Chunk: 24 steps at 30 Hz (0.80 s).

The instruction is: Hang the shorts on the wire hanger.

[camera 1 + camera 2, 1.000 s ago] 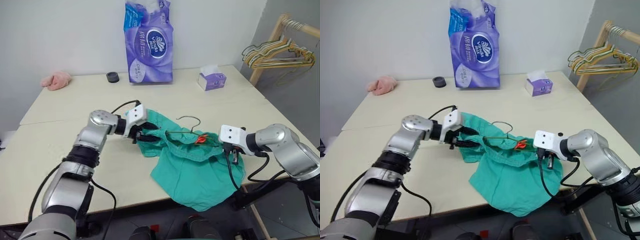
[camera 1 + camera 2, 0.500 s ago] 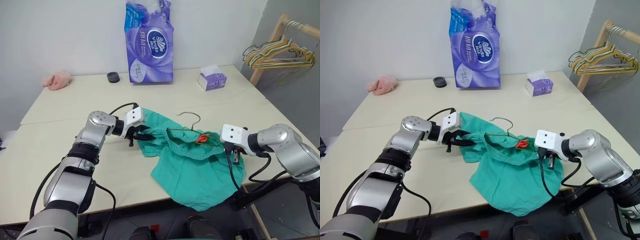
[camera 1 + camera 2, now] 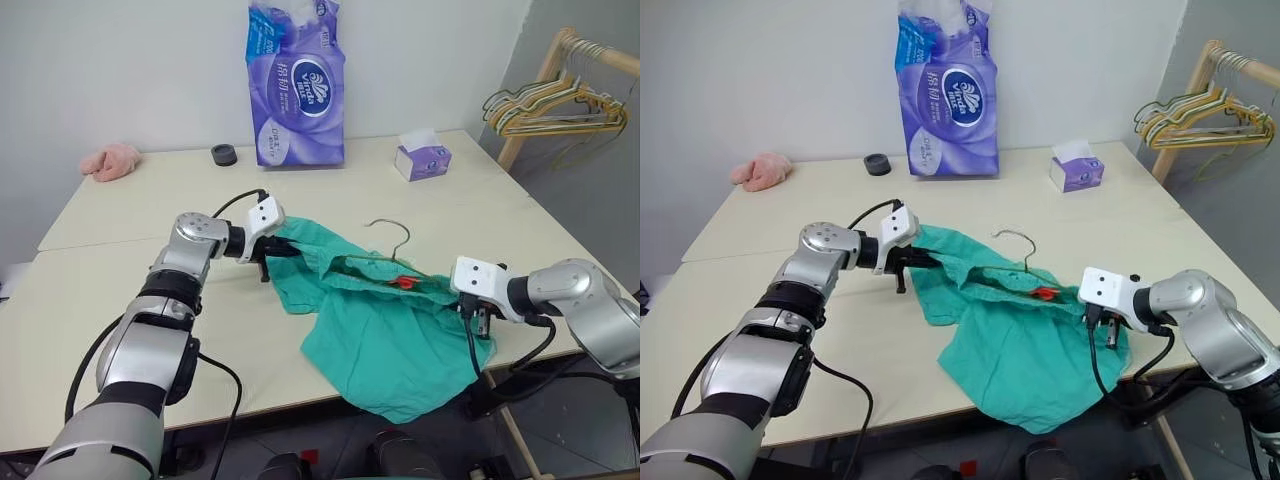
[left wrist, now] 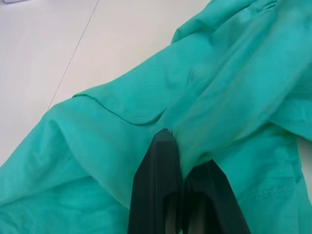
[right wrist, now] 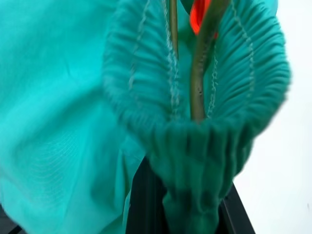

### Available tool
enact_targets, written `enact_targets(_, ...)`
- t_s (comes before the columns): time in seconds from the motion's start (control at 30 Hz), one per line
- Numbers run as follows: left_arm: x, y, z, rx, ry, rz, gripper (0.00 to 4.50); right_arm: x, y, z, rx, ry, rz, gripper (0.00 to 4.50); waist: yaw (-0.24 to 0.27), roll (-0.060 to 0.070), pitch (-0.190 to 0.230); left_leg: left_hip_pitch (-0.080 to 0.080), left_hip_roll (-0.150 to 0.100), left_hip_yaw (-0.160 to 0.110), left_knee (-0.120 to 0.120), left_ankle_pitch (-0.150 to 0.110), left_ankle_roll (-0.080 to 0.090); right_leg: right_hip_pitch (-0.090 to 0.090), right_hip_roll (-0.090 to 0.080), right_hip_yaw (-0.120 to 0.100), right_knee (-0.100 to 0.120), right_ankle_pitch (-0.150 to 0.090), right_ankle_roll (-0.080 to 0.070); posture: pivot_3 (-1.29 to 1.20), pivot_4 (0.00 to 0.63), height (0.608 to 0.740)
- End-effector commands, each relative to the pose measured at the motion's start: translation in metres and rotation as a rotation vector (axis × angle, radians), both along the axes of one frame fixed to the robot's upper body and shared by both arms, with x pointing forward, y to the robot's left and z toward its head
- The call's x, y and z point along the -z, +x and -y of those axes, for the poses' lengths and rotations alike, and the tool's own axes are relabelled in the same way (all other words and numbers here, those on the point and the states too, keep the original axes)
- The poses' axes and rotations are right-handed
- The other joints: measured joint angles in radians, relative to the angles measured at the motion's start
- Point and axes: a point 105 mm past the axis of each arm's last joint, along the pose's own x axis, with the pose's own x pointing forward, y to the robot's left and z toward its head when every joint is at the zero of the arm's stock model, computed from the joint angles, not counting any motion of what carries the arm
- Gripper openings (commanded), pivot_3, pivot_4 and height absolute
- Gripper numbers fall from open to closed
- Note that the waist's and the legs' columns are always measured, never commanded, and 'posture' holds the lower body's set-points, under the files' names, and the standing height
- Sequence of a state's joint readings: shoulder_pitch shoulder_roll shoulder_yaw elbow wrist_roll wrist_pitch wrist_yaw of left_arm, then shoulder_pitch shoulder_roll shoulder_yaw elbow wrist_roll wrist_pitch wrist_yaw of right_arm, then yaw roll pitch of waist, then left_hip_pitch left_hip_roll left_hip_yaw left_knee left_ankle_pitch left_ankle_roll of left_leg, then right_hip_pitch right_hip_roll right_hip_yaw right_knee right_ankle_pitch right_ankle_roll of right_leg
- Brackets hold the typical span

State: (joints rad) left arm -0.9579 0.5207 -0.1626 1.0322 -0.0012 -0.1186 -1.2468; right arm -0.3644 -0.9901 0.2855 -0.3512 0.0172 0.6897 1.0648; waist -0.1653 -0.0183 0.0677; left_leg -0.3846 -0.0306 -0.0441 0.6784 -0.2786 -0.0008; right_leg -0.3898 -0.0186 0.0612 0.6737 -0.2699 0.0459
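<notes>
On table | shorts (image 3: 385, 335) stretched sideways | hanger (image 3: 385, 262) hook away | both tools (image 3: 284, 250) (image 3: 478, 322) clamped on shorts

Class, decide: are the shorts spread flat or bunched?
Bunched: the shorts lie crumpled around the wire hanger, one leg drooping over the table edge.

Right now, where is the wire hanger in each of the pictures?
Left eye view: the wire hanger lies mid-table, its hook rising from the shorts.
Right eye view: the same spot, just right of centre.
Left wrist view: not in it.
Right wrist view: its wire runs inside the gathered waistband.
Shared landmark: the red-orange mark on its bar.
</notes>
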Motion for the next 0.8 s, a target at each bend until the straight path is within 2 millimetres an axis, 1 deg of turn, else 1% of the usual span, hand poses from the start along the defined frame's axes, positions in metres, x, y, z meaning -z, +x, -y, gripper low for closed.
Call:
enact_targets(0.03, -0.026, 0.011, -0.007, -0.049, -0.023, 0.087, 0.03, -0.012, -0.003, 0.002, -0.039, -0.031, 0.045, 0.0, 0.001, 0.0, 0.0, 0.0, 0.0, 0.0, 0.0, 0.0, 0.0, 0.0, 0.0, 0.0, 0.0, 0.0, 0.0, -0.23, 0.029, 0.74)
enact_targets(0.17, -0.025, 0.011, -0.006, -0.049, -0.024, 0.088, 0.03, -0.012, -0.001, 0.003, -0.038, -0.04, 0.071, 0.0, 0.0, 0.0, 0.0, 0.0, 0.0, 0.0, 0.0, 0.0, 0.0, 0.0, 0.0, 0.0, 0.0, 0.0, 0.0, -0.23, 0.029, 0.74)
enact_targets(0.3, -0.024, 0.009, 0.001, -0.022, -0.043, 0.085, 0.03, -0.017, 0.005, -0.006, -0.031, -0.008, 0.095, 0.0, 0.0, 0.0, 0.0, 0.0, 0.0, 0.0, 0.0, 0.0, 0.0, 0.0, 0.0, 0.0, 0.0, 0.0, 0.0, -0.22, 0.025, 0.74)
enact_targets(0.43, -0.03, 0.008, 0.009, -0.003, -0.088, 0.089, 0.03, -0.013, 0.008, -0.007, -0.021, -0.009, 0.095, 0.0, 0.002, 0.0, 0.0, 0.0, 0.0, 0.0, 0.0, 0.0, 0.0, 0.0, 0.0, 0.0, 0.0, 0.0, 0.0, -0.22, 0.022, 0.74)
enact_targets(0.57, -0.034, 0.007, 0.013, 0.007, -0.109, 0.089, 0.03, -0.011, 0.011, -0.007, -0.012, -0.01, 0.092, 0.0, 0.001, 0.0, 0.0, 0.0, 0.0, 0.0, 0.0, 0.0, 0.0, 0.0, 0.0, 0.0, 0.0, 0.0, 0.0, -0.21, 0.02, 0.74)
enact_targets(0.8, -0.049, 0.005, 0.017, 0.024, -0.154, 0.102, 0.03, 0.001, 0.012, 0.003, 0.005, -0.052, 0.054, 0.0, 0.001, 0.0, 0.0, 0.0, -0.001, -0.001, 0.0, 0.0, 0.0, 0.0, -0.001, 0.0, 0.001, 0.0, 0.0, -0.2, 0.013, 0.74)
